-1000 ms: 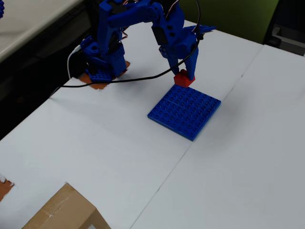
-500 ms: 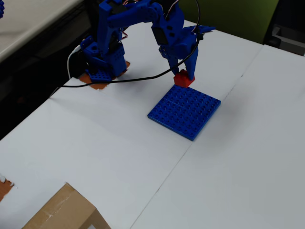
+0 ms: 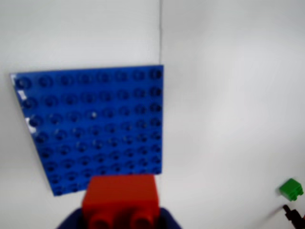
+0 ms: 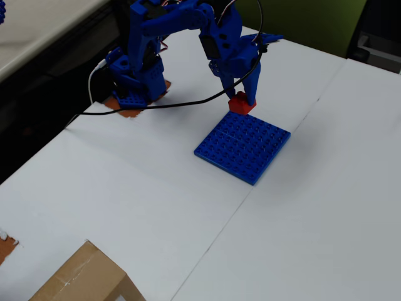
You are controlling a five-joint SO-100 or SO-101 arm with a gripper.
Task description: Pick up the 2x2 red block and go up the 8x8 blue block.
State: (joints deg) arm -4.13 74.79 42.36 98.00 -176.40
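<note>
Red plastic, the 2x2 red block [image 4: 239,103], sat clamped between the two fingers of the gripper [image 4: 240,101], right at the far edge of the 8x8 blue block [image 4: 243,147] in the overhead view. In the wrist view the red brick [image 3: 120,200] filled the bottom edge of the frame, with blue fingers [image 3: 71,222] hugging both its sides, and the studded baseplate [image 3: 95,129] spread out just beyond it. Whether the brick's underside touched the plate or the table could not be told from either view.

Room to move was generous: the white table [image 4: 313,207] lay bare on the right and front sides of the plate in the overhead view, and a seam between two white sheets ran under the plate's corner. On the left, the arm's base [image 4: 133,88] stood well apart from the plate, with a black cable [image 4: 163,105] trailing across the table between them. A cardboard box [image 4: 81,279] sat at the bottom edge, far from everything. In the wrist view a small green brick [image 3: 290,189] rested near the right edge, well clear of the baseplate.

Compared with the frames from a second and half a second ago, nothing had visibly shifted: arm, brick and plate held the same places
</note>
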